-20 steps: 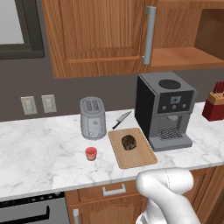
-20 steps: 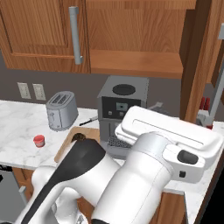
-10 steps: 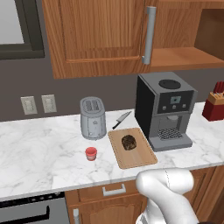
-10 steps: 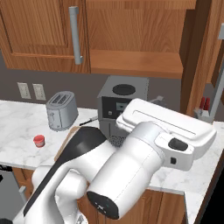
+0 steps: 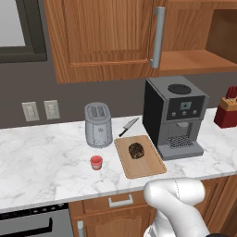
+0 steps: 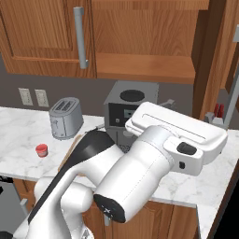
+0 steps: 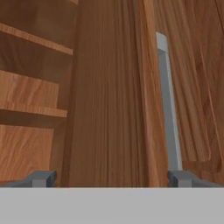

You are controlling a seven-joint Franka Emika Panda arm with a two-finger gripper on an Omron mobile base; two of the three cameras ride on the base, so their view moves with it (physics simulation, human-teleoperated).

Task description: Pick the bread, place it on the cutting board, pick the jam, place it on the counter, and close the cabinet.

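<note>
The dark brown bread [image 5: 135, 150] lies on the light-tan cutting board [image 5: 147, 167]. The small red jam [image 5: 96, 162] stands on the white marble counter [image 5: 41, 166], left of the board; it also shows as the jam [image 6: 41, 150]. The cabinet [image 5: 106, 37] has its left door shut, and its right side shows a bare open shelf [image 5: 196, 60]. That side's open door [image 6: 211, 51] stands edge-on. My gripper [image 7: 111, 179] is open with nothing between its tips, close up against the door's edge [image 7: 109, 109], whose grey handle [image 7: 168, 109] runs beside it.
A toaster [image 5: 98, 124] and a knife [image 5: 129, 127] sit behind the board. A coffee machine [image 5: 175, 117] stands right of it, with a red knife block [image 5: 227, 111] further right. My bulky white arm [image 6: 140, 172] hides much of the counter in the right base view.
My arm's links have swung and turned in the right base view, with the hand staying up near the open door. Bread, jam and board have not moved.
</note>
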